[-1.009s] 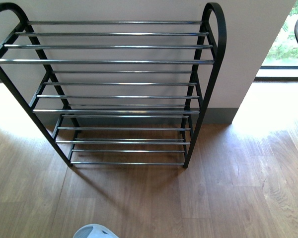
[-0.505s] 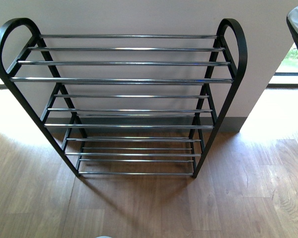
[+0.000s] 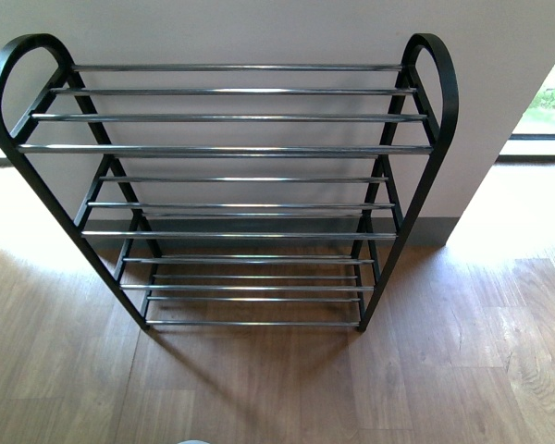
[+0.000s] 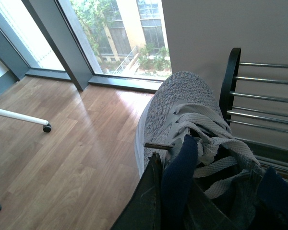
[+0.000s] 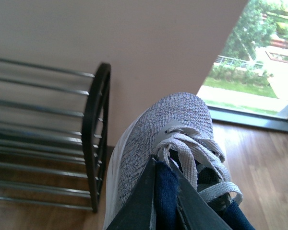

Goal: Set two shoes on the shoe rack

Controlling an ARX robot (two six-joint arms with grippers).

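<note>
At my left wrist: left claw clamped on the navy tongue of a grey knit sneaker with a white sole, toe just beside the rack's side frame.
At my right wrist: right claw pinching the matching grey sneaker the same way.
Rack: black-framed shoe rack with chrome bars, every shelf bare.
Change: the white object on the floor seen low in the front view a second ago has almost slipped out.
Meaning: I judge both shoes are carried, neither placed yet.

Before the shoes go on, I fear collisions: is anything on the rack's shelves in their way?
Nothing visible. Every shelf of the shoe rack is bare; the left shoe and right shoe are held beside its end frames.
</note>
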